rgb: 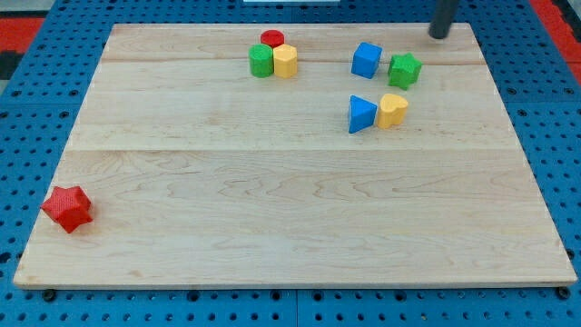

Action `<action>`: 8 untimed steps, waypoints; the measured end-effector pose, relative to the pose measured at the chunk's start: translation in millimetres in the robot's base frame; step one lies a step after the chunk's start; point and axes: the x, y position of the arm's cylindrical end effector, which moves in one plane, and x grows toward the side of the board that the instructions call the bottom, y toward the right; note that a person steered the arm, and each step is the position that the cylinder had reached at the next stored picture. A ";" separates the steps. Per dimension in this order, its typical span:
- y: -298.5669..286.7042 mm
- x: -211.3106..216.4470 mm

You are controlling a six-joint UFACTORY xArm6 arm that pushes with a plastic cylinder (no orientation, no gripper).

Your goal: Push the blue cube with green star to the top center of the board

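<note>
The blue cube point(366, 60) sits near the view's top, right of centre, with the green star point(405, 69) just to its right, almost touching. My tip point(439, 35) is at the view's top right, above and to the right of the green star, apart from it. The rod runs up out of the frame.
A red cylinder point(271, 38), green cylinder point(261, 62) and yellow block point(285, 62) cluster at top centre. A blue triangular block point(361, 114) and a yellow heart-like block point(392, 110) lie below the cube. A red star point(67, 209) sits at lower left. The wooden board point(290, 200) ends on a blue pegboard.
</note>
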 end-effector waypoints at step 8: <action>-133.9 43.4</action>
